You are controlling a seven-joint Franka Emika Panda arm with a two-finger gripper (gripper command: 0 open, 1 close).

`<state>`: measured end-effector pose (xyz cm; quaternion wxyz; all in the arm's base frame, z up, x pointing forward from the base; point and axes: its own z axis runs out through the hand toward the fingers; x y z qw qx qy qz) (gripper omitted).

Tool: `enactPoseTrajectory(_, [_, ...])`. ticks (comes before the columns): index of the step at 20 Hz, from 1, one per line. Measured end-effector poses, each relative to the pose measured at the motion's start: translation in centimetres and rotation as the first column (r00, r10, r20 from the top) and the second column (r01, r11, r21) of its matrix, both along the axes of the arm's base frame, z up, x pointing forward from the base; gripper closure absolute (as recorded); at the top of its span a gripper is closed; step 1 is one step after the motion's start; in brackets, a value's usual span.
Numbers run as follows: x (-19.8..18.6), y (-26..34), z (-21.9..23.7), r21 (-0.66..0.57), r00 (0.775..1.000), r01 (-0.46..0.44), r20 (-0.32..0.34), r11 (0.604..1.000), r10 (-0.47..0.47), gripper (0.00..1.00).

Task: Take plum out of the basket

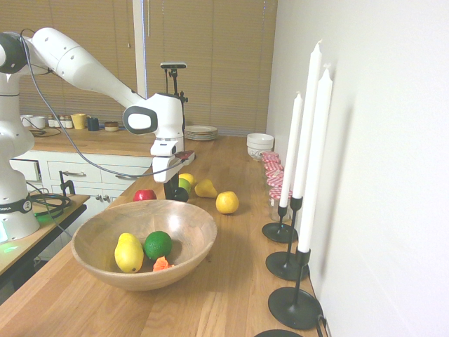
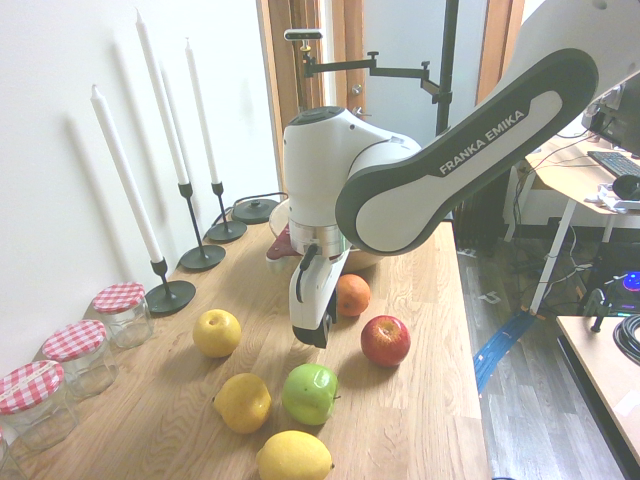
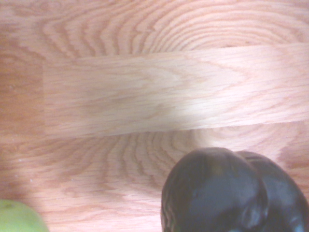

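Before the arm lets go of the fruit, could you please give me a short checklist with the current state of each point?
1. Plum held by the gripper: ok, a dark round fruit sits at its tip.
2. Plum outside the basket: ok, the gripper is beyond its far rim.
3. Bare wood below for the drop: ok, the wrist view shows open countertop.
4. Clear of neighbours: not ok, the green apple and the orange lie close.
5. Plum touching the countertop: cannot tell.
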<state>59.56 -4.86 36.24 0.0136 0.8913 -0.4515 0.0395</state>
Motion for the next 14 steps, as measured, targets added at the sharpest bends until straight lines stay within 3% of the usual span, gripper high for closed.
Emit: enactPoseTrajectory(14, [0.37, 0.27, 0.05, -0.001, 1.000, -0.005, 0.002, 1.000, 0.005, 0.00])
